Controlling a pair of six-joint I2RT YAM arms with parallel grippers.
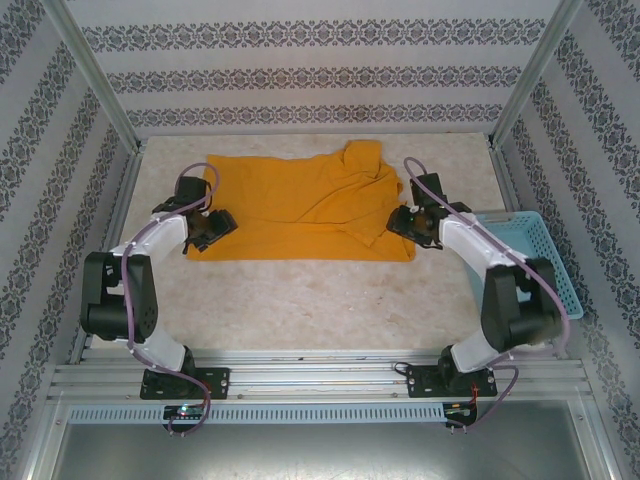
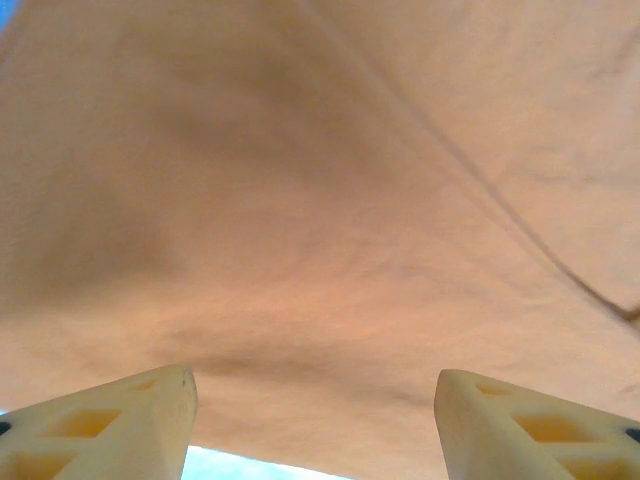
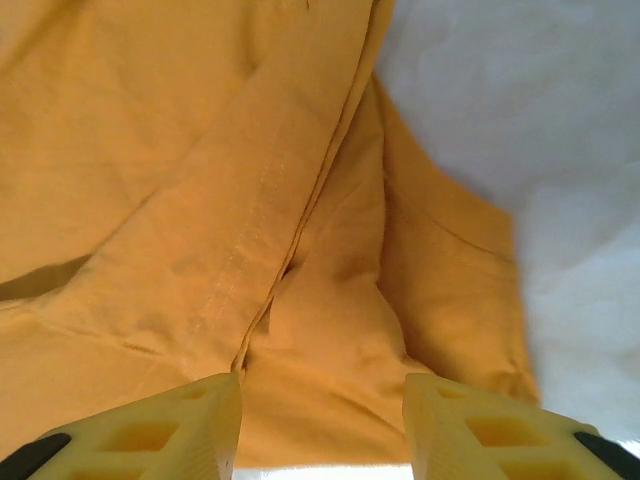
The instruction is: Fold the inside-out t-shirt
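The inside-out t-shirt (image 1: 300,205) is mustard-orange and lies spread flat across the far half of the table. Its right part is bunched into folds with a seam showing (image 3: 200,200). My left gripper (image 1: 222,222) rests low at the shirt's left edge. In the left wrist view its jaws (image 2: 315,400) stand wide apart, with smooth cloth (image 2: 320,200) just ahead of them. My right gripper (image 1: 397,220) sits at the shirt's right edge. It (image 3: 322,400) is open, with a rumpled fold of cloth in front of the fingertips and nothing pinched.
A light-blue plastic basket (image 1: 530,260) stands at the right edge beside the right arm. Bare marbled table (image 1: 300,290) lies between the shirt and the arm bases. Patterned walls and metal posts (image 1: 100,80) close in the back and sides.
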